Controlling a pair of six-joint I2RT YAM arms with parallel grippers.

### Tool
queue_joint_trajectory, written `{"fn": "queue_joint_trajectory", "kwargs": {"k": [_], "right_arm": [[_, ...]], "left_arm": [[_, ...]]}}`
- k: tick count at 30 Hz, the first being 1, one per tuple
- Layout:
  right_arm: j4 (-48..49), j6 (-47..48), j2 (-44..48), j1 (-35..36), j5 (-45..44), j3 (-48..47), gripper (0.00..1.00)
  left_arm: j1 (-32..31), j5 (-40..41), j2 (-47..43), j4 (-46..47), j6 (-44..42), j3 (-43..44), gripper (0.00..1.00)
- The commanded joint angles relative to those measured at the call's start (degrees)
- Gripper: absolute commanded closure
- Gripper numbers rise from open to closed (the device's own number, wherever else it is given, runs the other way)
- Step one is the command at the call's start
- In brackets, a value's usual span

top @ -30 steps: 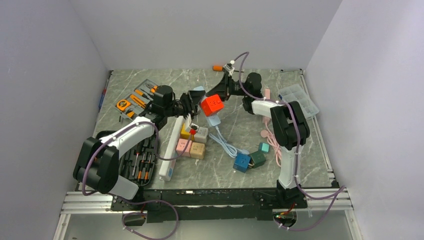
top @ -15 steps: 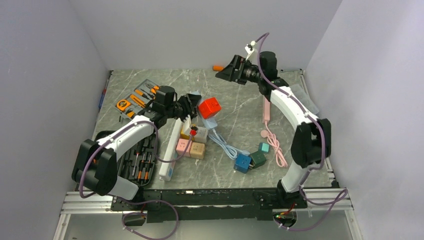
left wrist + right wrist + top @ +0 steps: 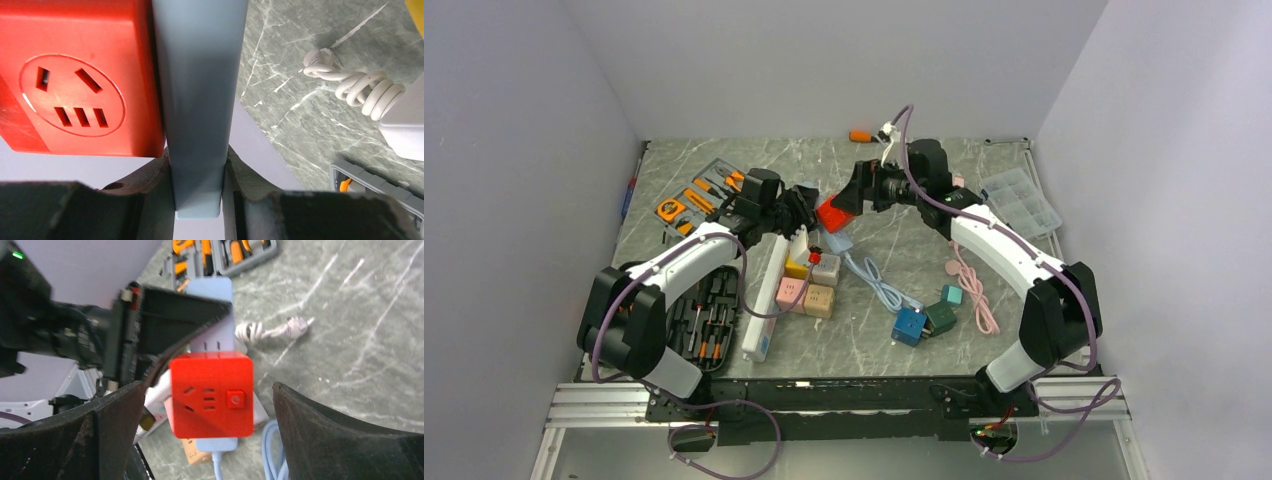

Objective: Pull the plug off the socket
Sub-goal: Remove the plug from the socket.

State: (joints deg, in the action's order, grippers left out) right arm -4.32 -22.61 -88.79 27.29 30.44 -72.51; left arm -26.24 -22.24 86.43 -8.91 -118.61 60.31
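Red cube socket [image 3: 75, 75]: glossy, with a five-hole outlet face and a square button on that face. It's held up off the table [image 3: 924, 300], mid-back, between the two arms. A pale blue power strip sits against its back. On the right wrist cam I see the strip running behind the cube.

Left arm reaches forward and inward, wrist low. Left gripper [image 3: 197, 170] is pinching the blue power strip across its broad faces, fingers tight on both sides. Right arm arcs over from the right and points back at the cube. Right gripper [image 3: 206, 389] is spread wide, one finger on each side of the red socket, neither touching it.

Both wrist cams show the clamp on the power strip, plus a coiled white cable [image 3: 360, 87] on the marble. Only the right wrist cam shows the button. The overhead adds the open tool case [image 3: 694, 195] at left and a blue cable [image 3: 879, 285] running towards me.
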Motion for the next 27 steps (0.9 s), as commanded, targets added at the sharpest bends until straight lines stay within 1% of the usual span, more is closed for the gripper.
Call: {"fn": "queue_joint_trajectory", "kwargs": {"k": [1,6,10,13,19,20,22,24,27], "right_arm": [[2.18,1.67,0.26,0.25,-1.53,1.66,0.0],[2.61,1.45,-1.36,1.2,-1.89,1.64,0.0],[4.04,-0.29,-3.27,2.32,0.31,1.63,0.0],[6.91,-1.5,-4.94,3.09,1.81,1.84,0.0],[7.5,-2.09,-7.43,3.69,2.81,0.5,0.0],[7.22,-2.09,-7.64,3.67,2.91,0.06,0.03],[5.76,-1.81,-8.29,3.65,2.9,-1.36,0.11],[3.86,-1.36,-8.83,3.64,2.63,-2.71,0.23],[0.63,-0.58,-9.08,3.63,1.36,-4.28,0.44]], "left_arm": [[-0.3,0.13,-1.22,5.04,-10.7,1.25,1.0],[-0.29,-0.15,-1.6,5.91,-11.26,0.37,1.0],[-0.37,0.05,-1.66,6.34,-11.35,0.12,1.0],[-0.39,0.11,-1.43,6.91,-11.0,0.21,1.0],[-0.35,-0.16,-1.5,7.77,-12.48,-0.98,1.0],[-0.39,-0.27,-1.53,7.8,-12.71,-1.25,1.0],[-0.39,-0.17,-1.69,7.29,-13.51,-1.55,1.0],[-0.38,0.11,-1.69,6.72,-14.55,-1.9,1.0],[-0.24,1.14,-1.62,5.03,-16.47,-2.35,1.0]]}}
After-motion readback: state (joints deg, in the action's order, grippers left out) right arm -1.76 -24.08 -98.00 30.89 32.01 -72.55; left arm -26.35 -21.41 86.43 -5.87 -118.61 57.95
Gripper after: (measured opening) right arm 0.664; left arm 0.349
